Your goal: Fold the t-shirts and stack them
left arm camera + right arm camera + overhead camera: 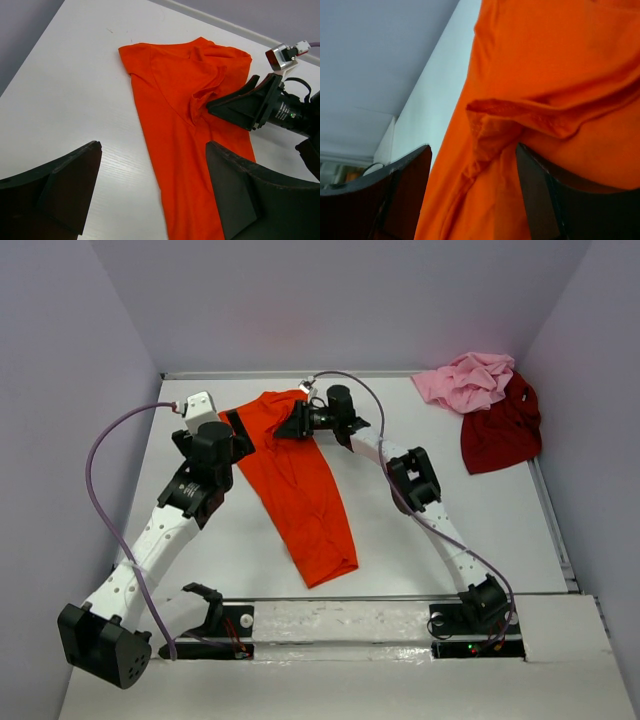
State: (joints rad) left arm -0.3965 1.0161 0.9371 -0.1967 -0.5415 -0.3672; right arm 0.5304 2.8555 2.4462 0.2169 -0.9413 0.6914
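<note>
Orange t-shirt [300,490]: it is lying in the middle of the counter [480,530] as a long strip, running from the upper centre of the top view down to the lower centre. It is puckering at its upper end.
Handling: it is looking light, soft and limp, so it will probably be sagging and bunching wherever it is not supported. It is not fragile, and it is likely sliding easily on the smooth surface.
Where to hold: a thin pinch on a hem or shoulder corner is looking best, with two holds set well apart.
Right pincer [472,150]: its fingers are standing apart, straddling a raised fold at the shirt's upper end and not clamping it.
Left pincer [152,145]: it is gaping wide, hovering over the shirt's left edge and holding nothing.
Pink t-shirt [465,380]: it is sitting crumpled at the upper right of the top view.
Dark red t-shirt [500,435]: it is lying just below the pink one and touching it, well apart from the orange one.
</note>
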